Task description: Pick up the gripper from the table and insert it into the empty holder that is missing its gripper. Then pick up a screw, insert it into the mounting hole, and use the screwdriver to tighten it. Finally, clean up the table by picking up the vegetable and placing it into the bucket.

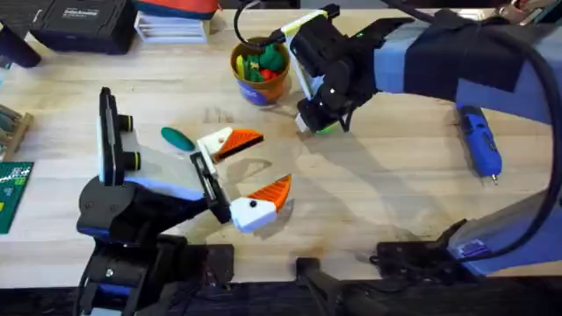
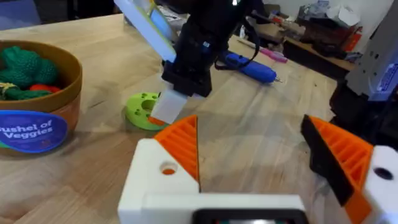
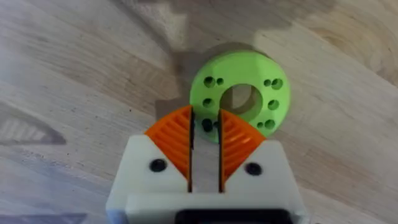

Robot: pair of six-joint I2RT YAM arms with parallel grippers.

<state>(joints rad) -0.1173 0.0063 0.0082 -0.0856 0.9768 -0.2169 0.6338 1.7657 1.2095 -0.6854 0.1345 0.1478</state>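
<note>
1. Over mid-table (image 1: 395, 175), I see my right gripper (image 3: 205, 134) nipping the green ring (image 3: 245, 93).
2. Left gripper (image 1: 255, 171) spread wide; vegetable (image 1: 177, 138) beside it, bucket (image 1: 261, 70) beyond.

Matt, grainy wooden tabletop (image 1: 386, 184); ribbed orange plastic pads (image 3: 174, 140); smooth lime-green plastic ring (image 3: 261, 74); glossy blue plastic screwdriver (image 1: 479, 140).

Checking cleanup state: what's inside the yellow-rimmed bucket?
The round yellow-rimmed bucket with a blue label holds a green knitted broccoli-like toy and something red. Anything deeper is covered. The teal oval vegetable lies on the wooden table.
</note>
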